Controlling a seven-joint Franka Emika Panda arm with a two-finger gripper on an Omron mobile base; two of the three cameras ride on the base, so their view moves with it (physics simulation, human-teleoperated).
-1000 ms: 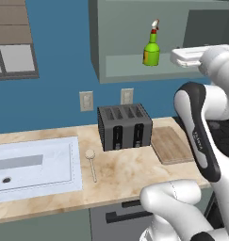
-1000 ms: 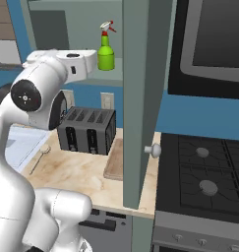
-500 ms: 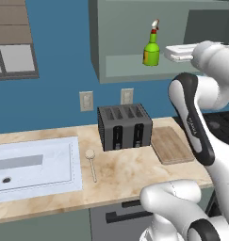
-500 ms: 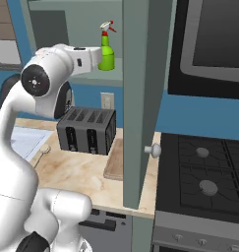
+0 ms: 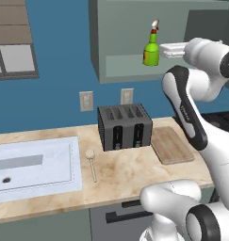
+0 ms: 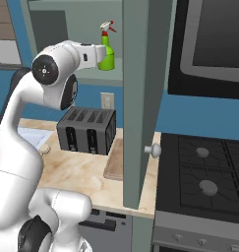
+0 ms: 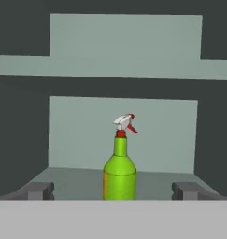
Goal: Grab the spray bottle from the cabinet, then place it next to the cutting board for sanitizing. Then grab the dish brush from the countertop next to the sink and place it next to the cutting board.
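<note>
The green spray bottle (image 5: 152, 47) (image 6: 107, 54) stands upright on the shelf of the grey-green cabinet (image 5: 120, 42). My gripper (image 7: 114, 191) is level with the bottle just in front of it, open, with the fingers (image 7: 40, 190) set wide on either side and not touching it (image 7: 119, 168). The hand (image 5: 170, 49) reaches in from the right. The wooden cutting board (image 5: 171, 145) (image 6: 114, 160) lies flat on the countertop (image 5: 130, 174), right of the toaster. The pale dish brush (image 5: 92, 162) lies between the sink (image 5: 31, 164) and the toaster.
A dark four-slot toaster (image 5: 124, 126) (image 6: 87, 130) stands under the cabinet. The open cabinet door (image 6: 140, 98) with its knob (image 6: 152, 149) juts out to the right of the arm. A stove (image 6: 204, 182) and a microwave (image 6: 214, 39) are further right.
The hand has risen slightly and moved forward toward the cabinet, closing in on the spray bottle. The bottle, brush and board have not moved.
</note>
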